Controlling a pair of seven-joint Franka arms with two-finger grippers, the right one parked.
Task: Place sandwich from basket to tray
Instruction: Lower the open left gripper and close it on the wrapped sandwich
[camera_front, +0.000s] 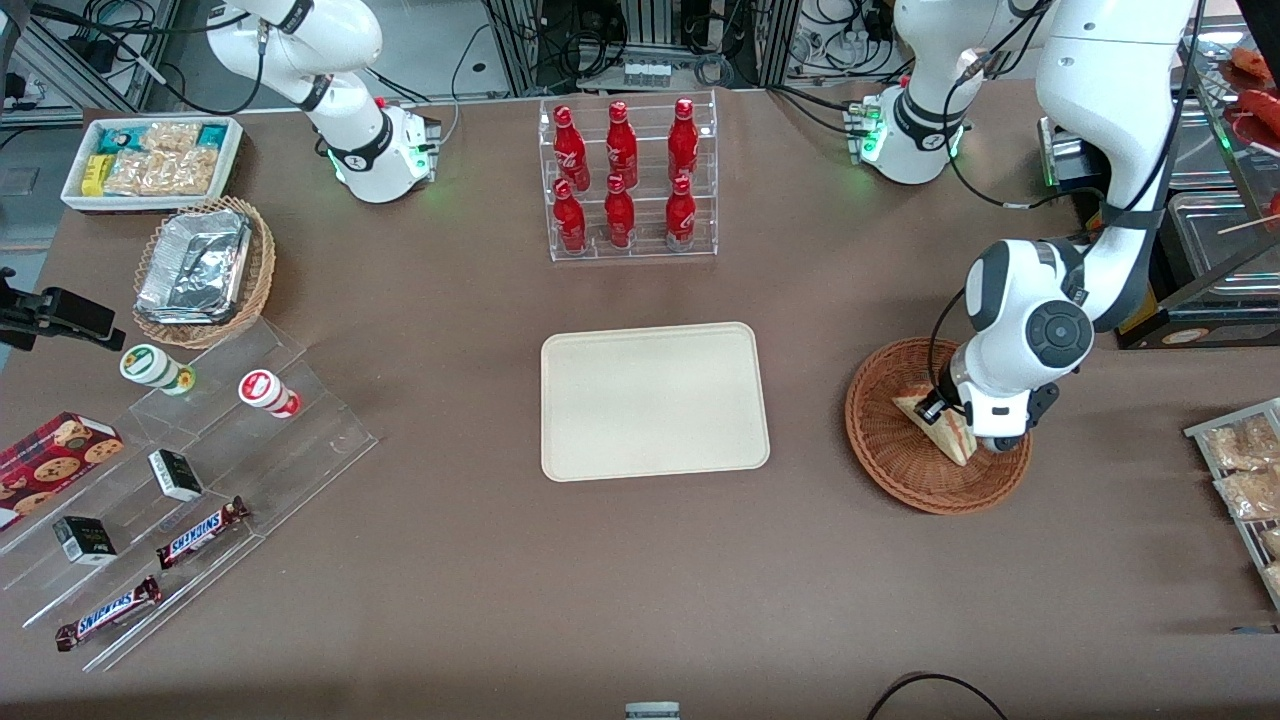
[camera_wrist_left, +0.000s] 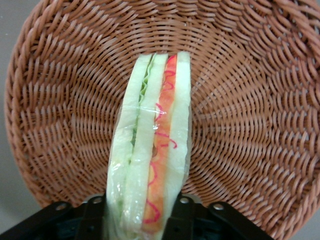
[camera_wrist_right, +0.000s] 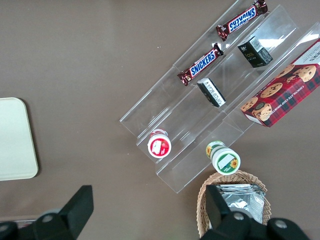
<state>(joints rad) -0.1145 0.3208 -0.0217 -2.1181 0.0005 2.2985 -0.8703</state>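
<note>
The left arm's jaws (camera_wrist_left: 137, 220) stand low inside the round reddish-brown woven basket (camera_front: 885, 440), which sits on the brown counter (camera_front: 450, 560) toward the working arm's end, beside the tray (camera_front: 655, 400) and apart from it. The wrist view shows the two black fingers (camera_wrist_left: 182, 217) set one on each flat bread face of the sandwich (camera_wrist_left: 150, 145), narrowed to the width of the wedge and pressed against its clear wrapper: the jaws are clenched on the sandwich. The wedge stands on edge, its layered side toward the wrist camera, with green filling along one seam and red-orange filling along the other. From the front, the sandwich (camera_front: 940, 425) remains within the basket's rim, its pale bread face tilted, partly hidden by the arm's wrist; whether it touches the weave cannot be told. The cream tray lies flat near the counter's middle, nearer to the front camera than the clear rack of red bottles (camera_front: 625, 180).
</note>
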